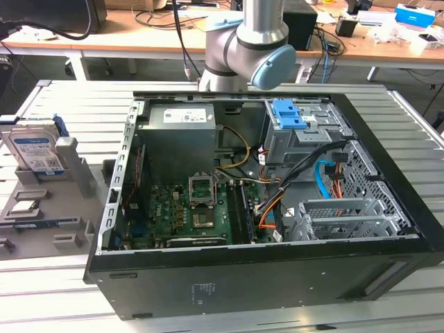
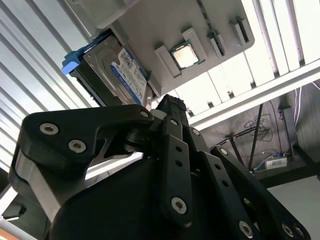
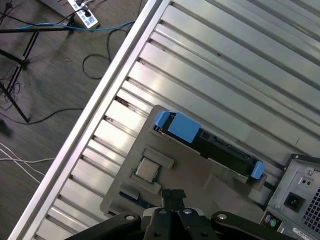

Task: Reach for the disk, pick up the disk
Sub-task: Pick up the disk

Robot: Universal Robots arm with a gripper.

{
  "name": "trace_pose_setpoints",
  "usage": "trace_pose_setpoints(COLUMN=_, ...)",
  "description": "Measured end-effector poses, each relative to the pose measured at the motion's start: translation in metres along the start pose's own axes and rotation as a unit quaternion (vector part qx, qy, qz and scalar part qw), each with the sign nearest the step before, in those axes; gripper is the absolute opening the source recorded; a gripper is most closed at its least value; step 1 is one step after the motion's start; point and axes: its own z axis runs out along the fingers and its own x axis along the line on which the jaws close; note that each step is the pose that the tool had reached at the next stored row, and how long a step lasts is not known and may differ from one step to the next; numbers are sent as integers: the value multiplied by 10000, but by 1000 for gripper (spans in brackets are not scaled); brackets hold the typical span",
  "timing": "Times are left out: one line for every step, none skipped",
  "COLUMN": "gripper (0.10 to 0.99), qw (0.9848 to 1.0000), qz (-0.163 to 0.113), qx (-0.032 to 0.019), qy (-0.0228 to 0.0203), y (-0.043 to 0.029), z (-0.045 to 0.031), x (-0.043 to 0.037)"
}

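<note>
On the slatted aluminium counter (image 1: pixel 62 104), at the exterior view's left of the open black computer case (image 1: pixel 277 277), the disk (image 1: pixel 35 149) stands on edge in a slot of a flat grey plastic holder (image 1: pixel 69 208). It is a silver-grey metal hard drive with a blue-and-white label and blue plastic side rails. The grey-and-blue robot arm (image 1: pixel 257 48) rises behind the case.

In both wrist views the black end effector (image 2: pixel 170 105) hangs over the holder, its tip pointing towards the disk (image 2: pixel 122 75) but well apart from it. It is not grasping the disk, and whether it is clenched or released I cannot tell. My judgement is that the reach is under way and unfinished: no contact has been made, and the pick-up is wholly left to do.

Just beside the disk, a small square silver processor chip (image 2: pixel 185 56) lies in its own recess of the holder (image 2: pixel 150 30). It sits close to the end effector's line of approach and must not be mistaken for the target. The holder's raised grey walls flank the disk, leaving most of it free, its labelled face as well as its upper edge. The case, with its blue plastic latch (image 1: pixel 288 114), stands near the holder on one side.
</note>
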Motion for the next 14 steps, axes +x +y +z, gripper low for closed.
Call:
trace_pose_setpoints(gripper=106, qw=10000, qz=-23, qx=0, qy=1, y=0, z=0, x=0)
trace_pose_setpoints(gripper=106, qw=10000, qz=-43, qx=0, qy=2, y=0, z=0, x=0)
trace_pose_setpoints(gripper=106, qw=10000, qz=-69, qx=0, qy=3, y=0, z=0, x=0)
trace_pose_setpoints(gripper=106, qw=10000, qz=-91, qx=0, qy=3, y=0, z=0, x=0)
trace_pose_setpoints(gripper=106, qw=9999, qz=-126, qx=0, qy=5, y=0, z=0, x=0)
trace_pose_setpoints(gripper=106, qw=9999, qz=-164, qx=0, qy=6, y=0, z=0, x=0)
trace_pose_setpoints(gripper=106, qw=9998, qz=-185, qx=0, qy=7, y=0, z=0, x=0)
trace_pose_setpoints(gripper=106, qw=9998, qz=-212, qx=0, qy=8, y=0, z=0, x=0)
trace_pose_setpoints(gripper=106, qw=9997, qz=-258, qx=0, qy=10, y=0, z=0, x=0)
trace_pose_setpoints(gripper=106, qw=9996, qz=-299, qx=0, qy=12, y=0, z=0, x=0)
trace_pose_setpoints(gripper=106, qw=9995, qz=-327, qx=0, qy=13, y=0, z=0, x=0)
trace_pose_setpoints(gripper=106, qw=9993, qz=-363, qx=0, qy=14, y=0, z=0, x=0)
trace_pose_setpoints(gripper=106, qw=9992, qz=-397, qx=0, qy=15, y=0, z=0, x=0)
trace_pose_setpoints(gripper=106, qw=9991, qz=-417, qx=0, qy=16, y=0, z=0, x=0)
